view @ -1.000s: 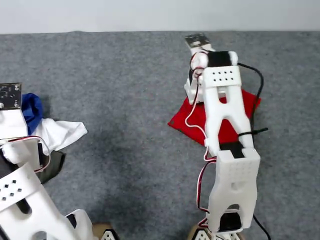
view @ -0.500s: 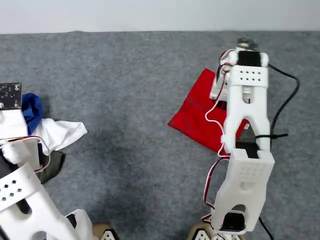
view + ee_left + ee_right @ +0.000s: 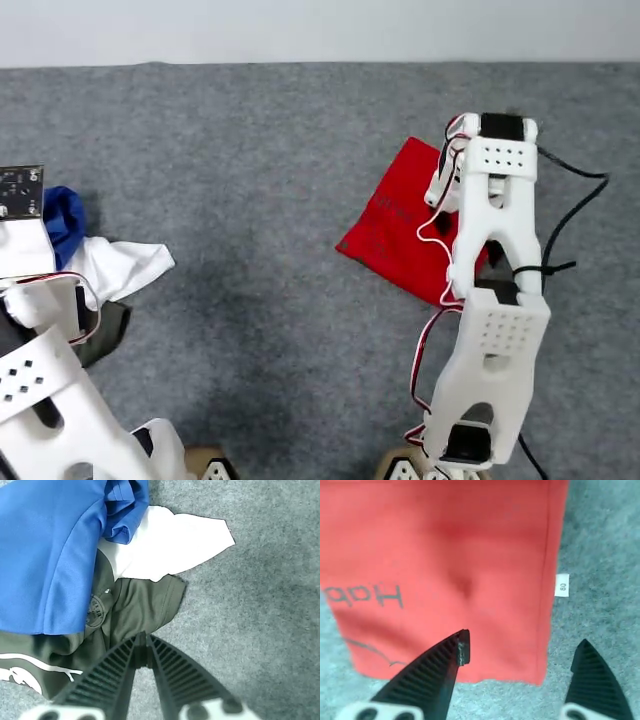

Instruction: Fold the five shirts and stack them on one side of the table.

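Right wrist view: the right tool (image 3: 522, 652) is hanging released, its jaws spread wide and gripping nothing, low over the red shirt (image 3: 445, 545). One fingertip (image 3: 462, 647) is sitting over the cloth near its hem, and the other is standing over the grey counter (image 3: 600, 540) just beside that hem. I cannot tell whether either tip is touching the fabric. The red shirt is lying flat as a tidy rectangle, so it is looking folded already. In the high view it is resting at about two o'clock on the counter, partly under the right arm (image 3: 490, 300).

The left tool (image 3: 145, 645) is clenched, tips together with nothing between them. It is hovering over the dark olive shirt (image 3: 135, 610), which is lying crumpled with the white shirt (image 3: 170, 540) and the blue shirt (image 3: 50, 555) in one loose heap at nine o'clock.

By my reading the job is standing early: one shirt is folded, three are waiting unfolded in the heap, only four can be counted, and no stack is forming yet.
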Tool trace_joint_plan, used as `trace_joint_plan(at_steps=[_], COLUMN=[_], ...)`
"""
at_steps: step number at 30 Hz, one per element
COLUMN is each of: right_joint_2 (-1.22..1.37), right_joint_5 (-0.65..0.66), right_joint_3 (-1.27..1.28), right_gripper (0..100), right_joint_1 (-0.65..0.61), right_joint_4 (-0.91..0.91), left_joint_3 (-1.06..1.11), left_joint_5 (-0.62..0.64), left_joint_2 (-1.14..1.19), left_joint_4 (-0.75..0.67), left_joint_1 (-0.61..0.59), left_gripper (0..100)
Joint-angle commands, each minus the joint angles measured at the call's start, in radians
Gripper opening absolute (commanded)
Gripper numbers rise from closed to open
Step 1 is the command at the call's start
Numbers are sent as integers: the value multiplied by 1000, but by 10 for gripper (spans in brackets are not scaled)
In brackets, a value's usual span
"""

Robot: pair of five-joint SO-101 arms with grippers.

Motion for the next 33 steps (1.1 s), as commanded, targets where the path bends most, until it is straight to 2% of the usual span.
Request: trace_joint_plan(at_steps=[1, 10, 14, 17, 22, 24, 30, 33], right_joint_2=[18, 130, 179, 217, 236, 236, 213, 174], right_joint_5=[-11, -6, 2, 64, 206, 267, 425, 575], right_joint_3=[-11, -11, -11, -11, -12, -12, -29, -55], right_gripper=[329, 328, 327, 251, 0, 32, 10, 10], right_joint_1=[22, 15, 15, 15, 22, 22, 67, 137], right_joint_4=[-1, -206, -229, -229, -226, -213, -133, -65], left_joint_3=[-4, -2, -2, -2, -2, -2, -2, -2], left_joint_5=[-8, -8, -8, -8, -8, -8, -8, -8], left_joint_2=[-12, -11, -11, -11, -9, -9, -14, -15], left_joint_4=[21, 21, 21, 21, 21, 21, 21, 21], left_joint_1=[2, 2, 2, 2, 2, 2, 2, 2], left_gripper=[6, 6, 6, 6, 6, 6, 6, 6])
